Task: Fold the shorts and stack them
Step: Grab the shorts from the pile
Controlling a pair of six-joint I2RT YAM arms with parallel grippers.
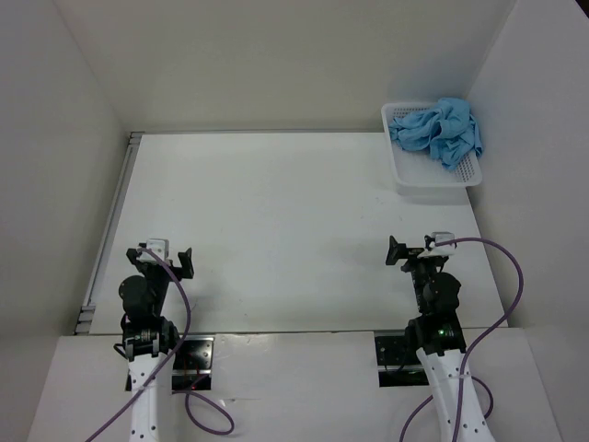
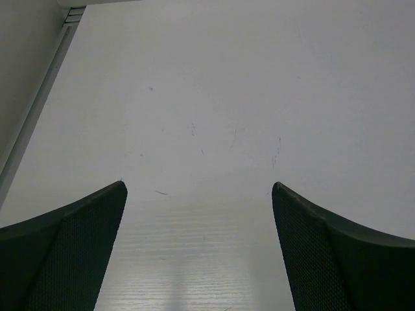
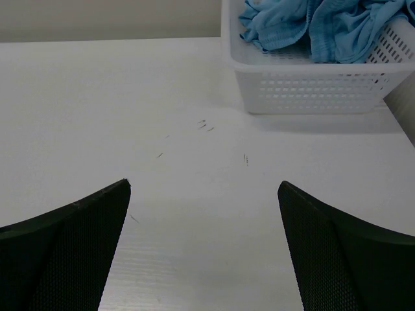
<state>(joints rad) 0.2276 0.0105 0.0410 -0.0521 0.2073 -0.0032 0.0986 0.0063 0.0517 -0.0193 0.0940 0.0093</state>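
Two matching arms, the left arm (image 1: 144,401) and the right arm (image 1: 448,391), each have a white tubular lower link. It stands on a black square base plate (image 1: 195,354). Above the plate sit chunky black joint housings (image 1: 138,299), topped by a small white camera block (image 1: 156,245). A purple cable (image 1: 509,295) climbs from beside each plate. A tiny green light (image 1: 443,332) glows just above the right plate. The left gripper (image 2: 199,184) and right gripper (image 3: 204,183) have dark, curved fingers (image 2: 71,259) with mesh-textured inner faces.
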